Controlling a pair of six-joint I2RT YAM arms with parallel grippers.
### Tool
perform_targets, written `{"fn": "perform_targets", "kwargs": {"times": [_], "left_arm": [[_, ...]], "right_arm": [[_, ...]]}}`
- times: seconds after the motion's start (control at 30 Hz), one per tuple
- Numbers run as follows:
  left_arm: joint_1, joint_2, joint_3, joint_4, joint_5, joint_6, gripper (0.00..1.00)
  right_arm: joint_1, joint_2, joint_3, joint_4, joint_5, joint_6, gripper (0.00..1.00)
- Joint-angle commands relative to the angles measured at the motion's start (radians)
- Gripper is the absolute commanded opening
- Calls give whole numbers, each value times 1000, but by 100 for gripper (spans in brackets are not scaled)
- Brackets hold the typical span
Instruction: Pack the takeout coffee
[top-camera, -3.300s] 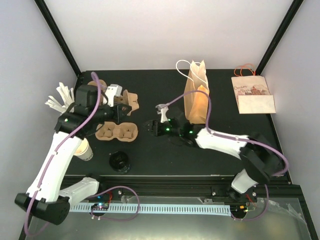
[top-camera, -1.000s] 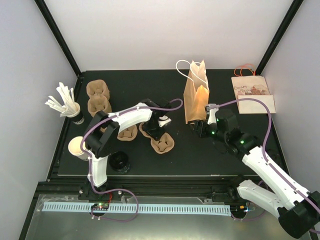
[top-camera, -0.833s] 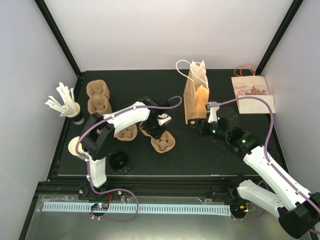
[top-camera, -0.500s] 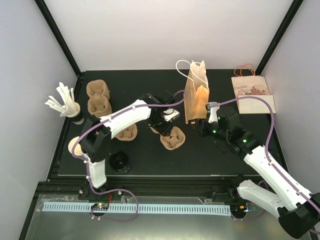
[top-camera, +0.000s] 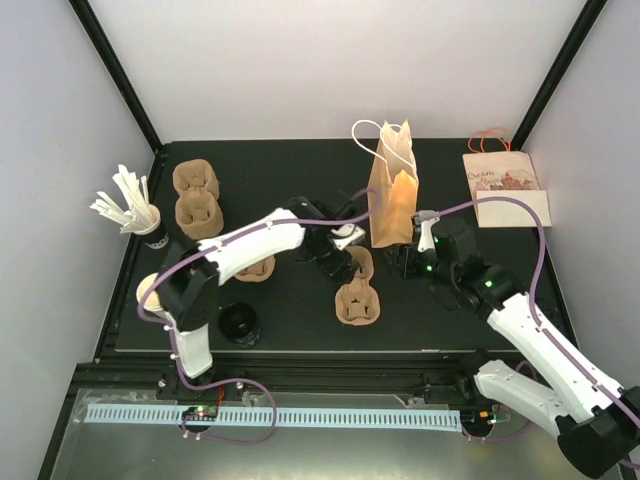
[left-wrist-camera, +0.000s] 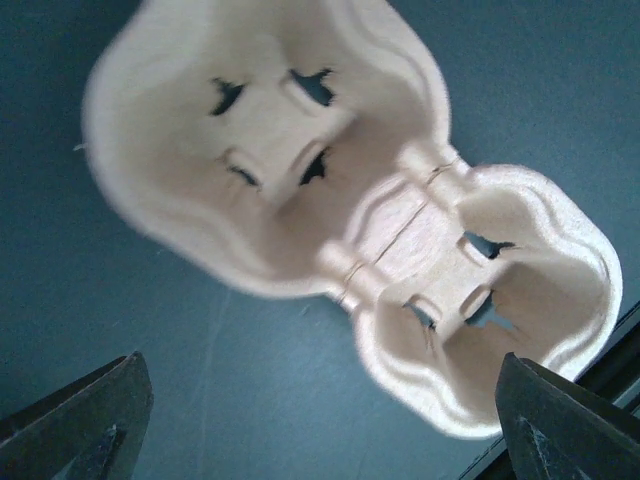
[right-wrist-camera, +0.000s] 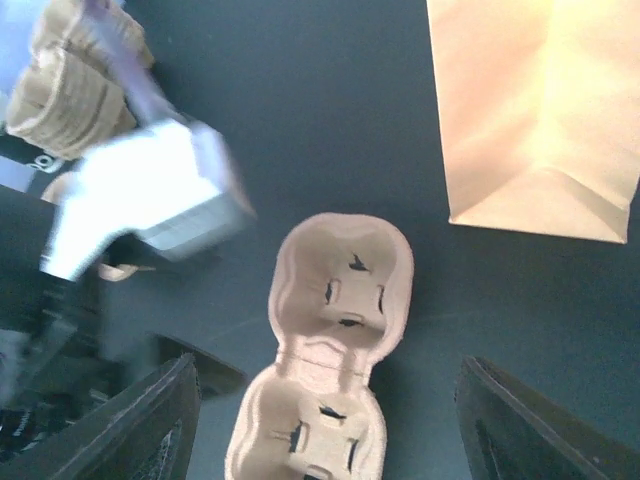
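A two-cup pulp carrier (top-camera: 358, 303) lies flat on the black mat, just in front of the upright brown paper bag (top-camera: 392, 190). My left gripper (top-camera: 338, 262) hovers at its back-left end, open, with the carrier (left-wrist-camera: 330, 200) loose below the spread fingers. My right gripper (top-camera: 408, 262) stands open to the carrier's right, beside the bag's base, and the carrier (right-wrist-camera: 340, 290) fills the middle of the right wrist view. A paper coffee cup (top-camera: 150, 293) stands at the mat's left edge, partly behind the left arm. A black lid (top-camera: 240, 322) rests near the front.
A stack of carriers (top-camera: 198, 195) sits at the back left and another (top-camera: 252, 268) carrier lies under the left arm. A cup of white stirrers (top-camera: 130, 208) stands at the far left. A flat printed bag (top-camera: 506, 190) lies at the back right.
The left gripper moved the carrier right and toward the front, then opened and let it go. The right arm has hardly moved.
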Motion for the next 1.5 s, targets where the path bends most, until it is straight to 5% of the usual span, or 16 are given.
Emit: {"fn": "perform_targets", "kwargs": {"times": [0.0, 0.23, 0.37, 0.67, 0.97, 1.47], "left_arm": [[108, -190, -109, 133, 22, -87, 96], [307, -239, -289, 384, 297, -185, 87], [317, -262, -391, 492, 360, -249, 81], [333, -475, -590, 588, 349, -313, 79], [337, -536, -624, 587, 381, -311, 80], [431, -720, -724, 601, 366, -326, 83]], "right_arm": [[-5, 67, 59, -85, 19, 60, 72], [136, 143, 75, -43, -24, 196, 70], [202, 260, 118, -17, -140, -100, 68], [263, 382, 136, -36, -148, -841, 68], [263, 476, 177, -232, -40, -1319, 65], [227, 737, 251, -178, -2, -1419, 65]]}}
